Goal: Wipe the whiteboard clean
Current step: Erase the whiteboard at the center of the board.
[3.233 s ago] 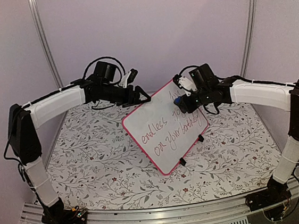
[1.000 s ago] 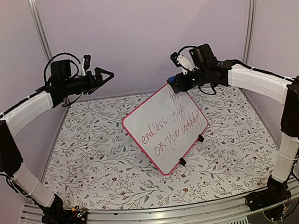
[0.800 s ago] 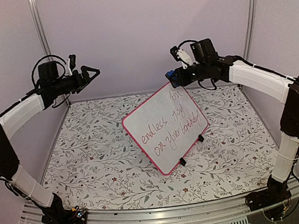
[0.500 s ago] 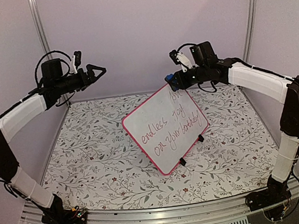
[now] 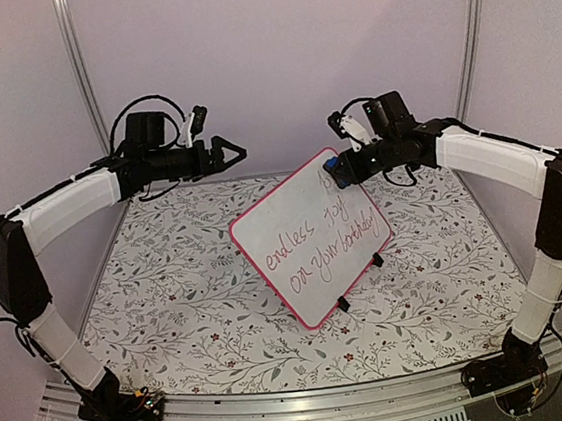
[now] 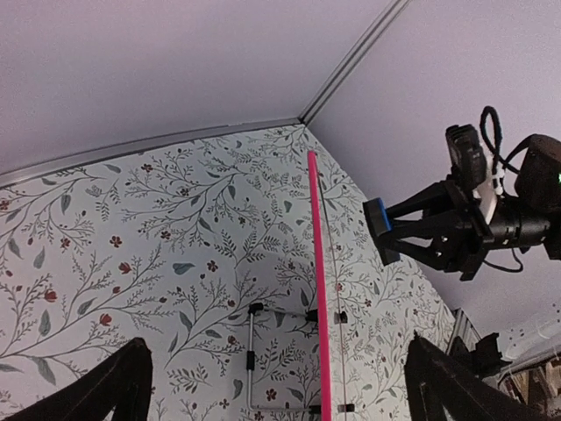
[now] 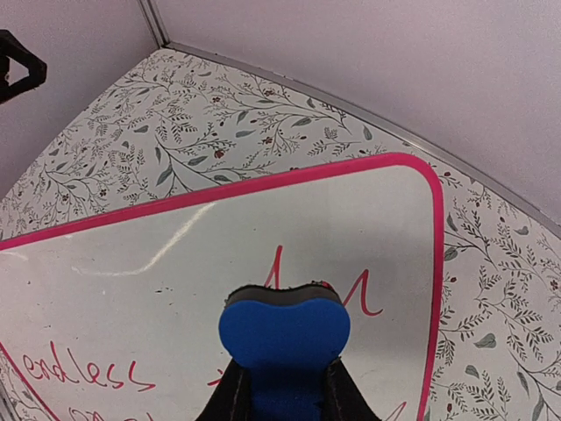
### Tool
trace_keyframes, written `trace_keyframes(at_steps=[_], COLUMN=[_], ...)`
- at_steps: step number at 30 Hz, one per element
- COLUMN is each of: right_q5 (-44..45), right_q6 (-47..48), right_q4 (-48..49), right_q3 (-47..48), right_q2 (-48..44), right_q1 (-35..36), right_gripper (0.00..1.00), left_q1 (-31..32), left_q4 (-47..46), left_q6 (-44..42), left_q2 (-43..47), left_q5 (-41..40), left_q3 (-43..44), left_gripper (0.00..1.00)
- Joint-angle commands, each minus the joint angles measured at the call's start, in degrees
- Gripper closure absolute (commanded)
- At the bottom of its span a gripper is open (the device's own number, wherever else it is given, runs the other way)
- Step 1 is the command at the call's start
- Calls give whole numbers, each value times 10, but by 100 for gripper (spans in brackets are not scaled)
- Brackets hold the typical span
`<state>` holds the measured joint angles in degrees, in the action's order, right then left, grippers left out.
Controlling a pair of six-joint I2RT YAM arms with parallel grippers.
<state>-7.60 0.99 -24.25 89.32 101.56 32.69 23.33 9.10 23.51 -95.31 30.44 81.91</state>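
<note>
We see the whiteboard propped tilted at the centre, red writing on it. Right gripper clenches the blue eraser at the board's far right corner (probably set to wipe). Left gripper gapes wide, empty, far left.

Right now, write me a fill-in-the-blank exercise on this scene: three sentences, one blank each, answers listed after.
1. The right gripper is shut on a ____ eraser.
2. On the whiteboard, the handwritten word just before "joy" reads ____.
3. The left gripper hangs in the air beside the board, holding nothing, its jaws ____.

Missing words: blue; endless; open
</note>
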Motion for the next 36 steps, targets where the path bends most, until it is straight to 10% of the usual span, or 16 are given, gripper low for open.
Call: trace_keyframes(at_steps=[1,36], right_q5=[4,18], right_q6=[8,12], right_q4=[-17,-27], right_q3=[15,36], right_q2=[-18,6], right_q1=[-4,-4], right_gripper=[100,99], left_q1=[35,105], left_q4=[28,75], left_q6=[-15,-31], left_q2=[-25,-108], left_q5=[3,13], left_q3=[21,58], left_gripper=[0,37])
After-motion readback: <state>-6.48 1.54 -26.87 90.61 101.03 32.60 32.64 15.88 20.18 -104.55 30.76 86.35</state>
